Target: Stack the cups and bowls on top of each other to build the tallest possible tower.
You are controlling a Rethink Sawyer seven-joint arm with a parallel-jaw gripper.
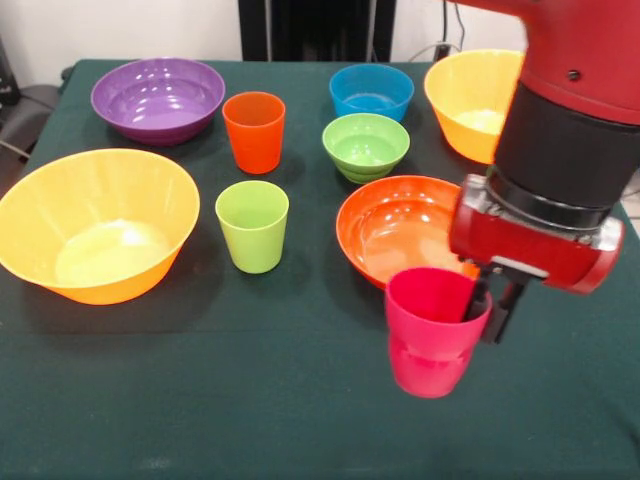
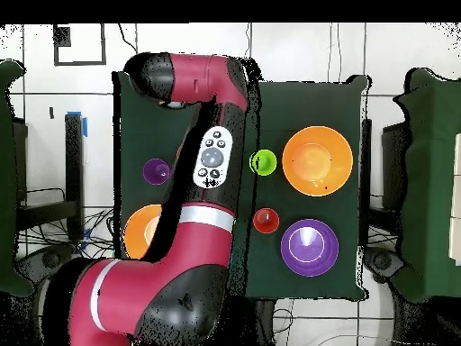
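My gripper (image 1: 489,314) is shut on the rim of the crimson cup (image 1: 428,345), with one finger inside it and one outside, near the table's front right. The cup stands upright; I cannot tell whether it touches the cloth. A lime green cup (image 1: 252,225) (image 2: 263,163) and an orange-red cup (image 1: 254,130) (image 2: 266,220) stand apart in the middle. A purple cup (image 2: 157,171) shows only overhead. Just behind the crimson cup lies the red-orange bowl (image 1: 400,228). No tower stands. In the overhead view the arm hides the gripper.
A large orange bowl (image 1: 95,225) (image 2: 317,160) sits front left and a purple bowl (image 1: 158,98) (image 2: 309,246) back left. Toward the back are a blue bowl (image 1: 371,90), a small green bowl (image 1: 366,145) and a second orange bowl (image 1: 475,100).
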